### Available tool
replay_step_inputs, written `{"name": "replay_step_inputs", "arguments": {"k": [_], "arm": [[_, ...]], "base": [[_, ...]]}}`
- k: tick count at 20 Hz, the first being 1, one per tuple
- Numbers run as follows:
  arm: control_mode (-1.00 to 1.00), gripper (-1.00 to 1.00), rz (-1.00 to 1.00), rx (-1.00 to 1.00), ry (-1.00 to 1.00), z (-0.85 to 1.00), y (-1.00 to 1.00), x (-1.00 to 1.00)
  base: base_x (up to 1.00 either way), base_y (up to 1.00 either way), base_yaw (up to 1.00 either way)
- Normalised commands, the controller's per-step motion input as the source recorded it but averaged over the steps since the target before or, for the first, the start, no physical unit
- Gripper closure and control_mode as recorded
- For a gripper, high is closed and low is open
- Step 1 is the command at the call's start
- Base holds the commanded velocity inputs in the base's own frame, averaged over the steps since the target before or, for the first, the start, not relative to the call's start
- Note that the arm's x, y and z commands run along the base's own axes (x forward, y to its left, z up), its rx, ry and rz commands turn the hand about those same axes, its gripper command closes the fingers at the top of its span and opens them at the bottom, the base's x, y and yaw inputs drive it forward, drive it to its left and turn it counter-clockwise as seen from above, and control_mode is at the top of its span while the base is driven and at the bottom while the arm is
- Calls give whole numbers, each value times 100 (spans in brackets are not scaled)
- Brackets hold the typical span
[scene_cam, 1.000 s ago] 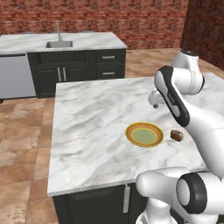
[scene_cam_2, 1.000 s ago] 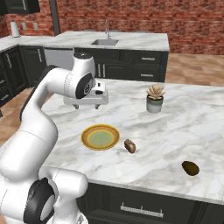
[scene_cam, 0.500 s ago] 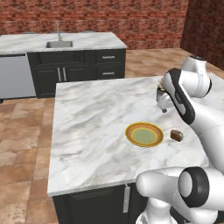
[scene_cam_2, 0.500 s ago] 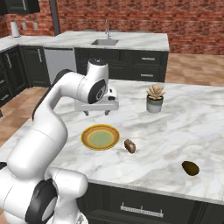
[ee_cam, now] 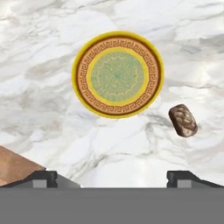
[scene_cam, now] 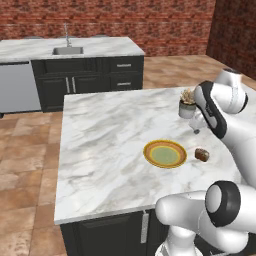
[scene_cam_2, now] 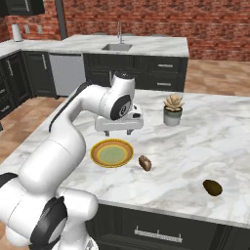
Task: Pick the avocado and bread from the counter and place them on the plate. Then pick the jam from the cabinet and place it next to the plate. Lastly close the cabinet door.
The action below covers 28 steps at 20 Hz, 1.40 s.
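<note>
You get bright, even, rendered light with no glare or blur, only soft faint shadows under the plate point(ee_cam: 117, 75) and bread point(ee_cam: 183, 120) at centre frame, and the marble counter point(scene_cam: 105, 145) stays sharp to the edges.

Plate point(scene_cam: 165, 153) on counter point(scene_cam: 105, 145), bread point(scene_cam: 202, 155) just beside (both untouched).

Plate point(scene_cam_2: 112, 153), round, yellow-orange rim w/ pale green centre, flat on white marble counter point(scene_cam_2: 215, 146), nothing on it. Bread point(scene_cam_2: 145, 163), small tan-brown chunk, lies on counter just beside plate, not touching. Avocado point(scene_cam_2: 212, 187), dark oval, well apart from both, near counter's front edge.
</note>
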Motion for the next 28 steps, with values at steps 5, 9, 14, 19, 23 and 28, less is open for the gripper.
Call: {"name": "replay_step_inputs", "arguments": {"k": [5,9,14,19,23,28], "arm": [[-100,-100,3,0,5,-21,-26,3],[-100,-100,2,0,3,-17,-23,9],[-100,-100,0,0,0,-25,-19,13],[-100,-100,0,0,0,-30,-17,17],[-100,-100,0,0,0,-29,-17,15],[-100,-100,0,0,0,-29,-19,9]], "base": [[0,0,0],[0,0,0],[0,0,0],[0,0,0],[0,0,0],[0,0,0]]}}
